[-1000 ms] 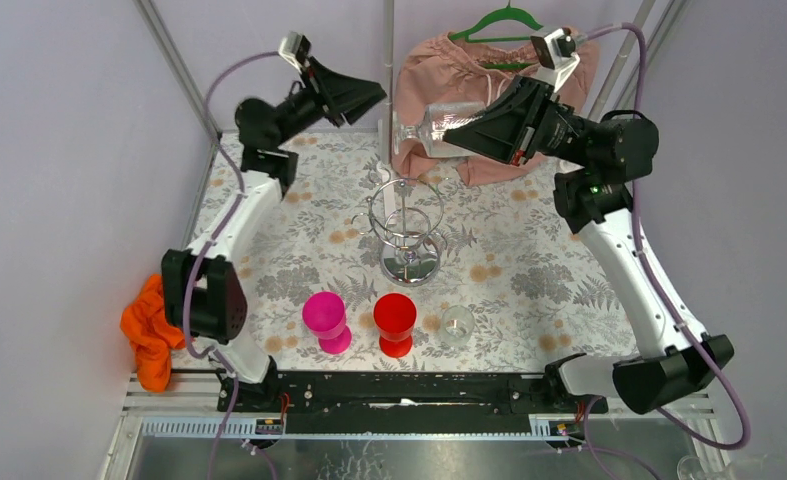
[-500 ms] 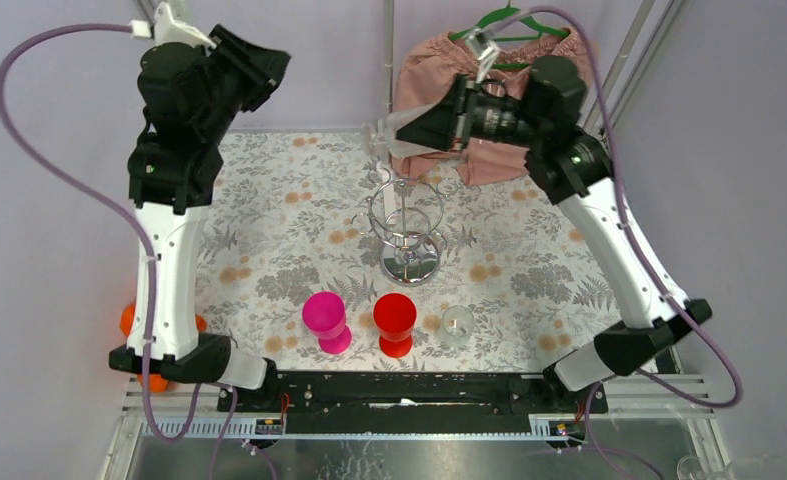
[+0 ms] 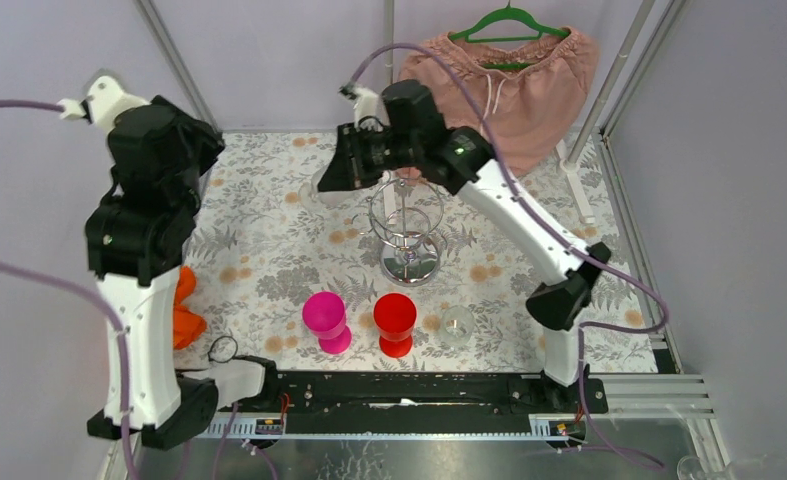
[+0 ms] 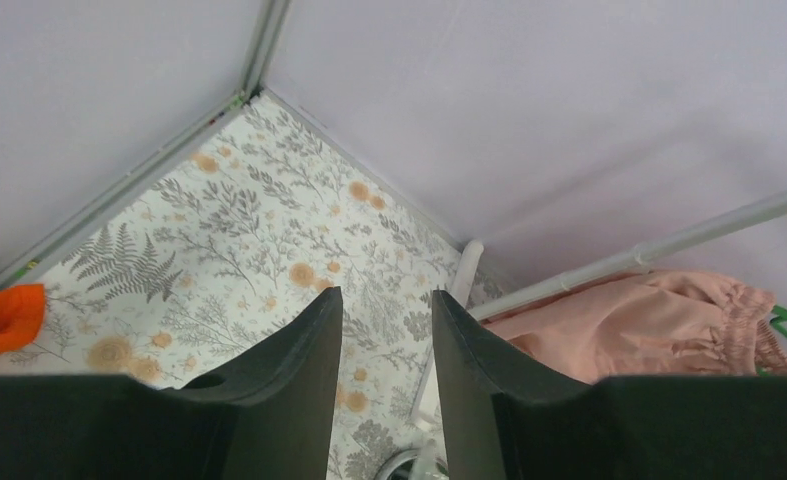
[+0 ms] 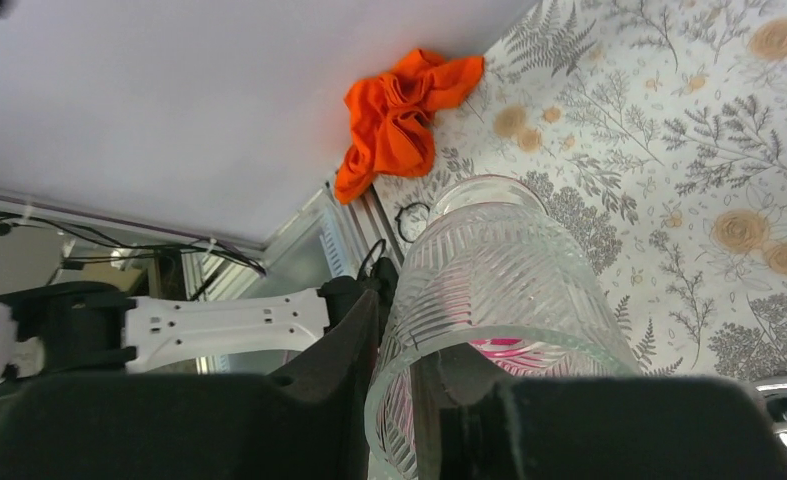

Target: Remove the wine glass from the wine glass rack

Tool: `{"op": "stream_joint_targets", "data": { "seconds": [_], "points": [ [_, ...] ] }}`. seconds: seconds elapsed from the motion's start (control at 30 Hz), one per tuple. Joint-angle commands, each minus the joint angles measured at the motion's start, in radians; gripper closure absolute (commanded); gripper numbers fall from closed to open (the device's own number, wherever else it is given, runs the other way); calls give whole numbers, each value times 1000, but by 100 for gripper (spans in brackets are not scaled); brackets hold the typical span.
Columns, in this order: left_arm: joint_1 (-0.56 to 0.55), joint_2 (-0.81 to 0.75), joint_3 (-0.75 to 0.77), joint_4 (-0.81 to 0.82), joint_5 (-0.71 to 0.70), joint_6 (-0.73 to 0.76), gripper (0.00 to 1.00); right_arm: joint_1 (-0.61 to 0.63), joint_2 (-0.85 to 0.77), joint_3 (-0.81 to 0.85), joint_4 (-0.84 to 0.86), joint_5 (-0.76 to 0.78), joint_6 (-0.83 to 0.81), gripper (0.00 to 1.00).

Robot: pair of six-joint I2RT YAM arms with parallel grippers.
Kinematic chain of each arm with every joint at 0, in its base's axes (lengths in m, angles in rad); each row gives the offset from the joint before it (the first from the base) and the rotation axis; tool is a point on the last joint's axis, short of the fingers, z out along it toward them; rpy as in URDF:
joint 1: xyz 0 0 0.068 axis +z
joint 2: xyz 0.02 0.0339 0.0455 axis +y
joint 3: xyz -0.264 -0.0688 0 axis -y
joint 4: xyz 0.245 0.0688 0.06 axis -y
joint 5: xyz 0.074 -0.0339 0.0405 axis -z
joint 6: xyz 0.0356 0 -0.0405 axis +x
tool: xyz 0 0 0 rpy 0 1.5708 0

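Note:
The wine glass [image 5: 499, 260] is clear and ribbed, and my right gripper [image 5: 409, 325] is shut on its rim with one finger inside the bowl and one outside. In the top view the right gripper [image 3: 337, 172] holds the wine glass [image 3: 321, 190] in the air, left of and apart from the wine glass rack [image 3: 406, 215]. The rack is a chrome wire stand with looped rings and a round mirror base. My left gripper [image 4: 387, 292] is open with nothing between its fingers, raised high at the far left.
A pink cup [image 3: 324, 318], a red cup [image 3: 395, 320] and a small clear glass [image 3: 456, 325] stand in a row near the front. An orange cloth [image 3: 184, 310] lies at the left edge. A pink garment [image 3: 514, 85] hangs at the back beside a white pole [image 3: 389, 60].
My right arm has swung left, carrying the glass from behind the rack to its left side. The left arm has drawn back toward the left wall.

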Motion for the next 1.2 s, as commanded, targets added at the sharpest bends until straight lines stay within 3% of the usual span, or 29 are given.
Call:
{"op": "stream_joint_targets", "data": {
  "seconds": [0.0, 0.4, 0.73, 1.17],
  "points": [
    [1, -51, -7, -43, -86, 32, 55, 57, 39, 117, -9, 47, -36, 100],
    [1, -145, -154, -25, -28, 37, 54, 157, 115, 169, -27, 97, -49, 100],
    [0, -202, -158, -57, -56, 53, 53, 281, 140, 182, -71, 249, -111, 100],
    [1, -248, -149, -79, -83, 69, 52, 394, 211, 235, -110, 336, -139, 100]
  ]
}}
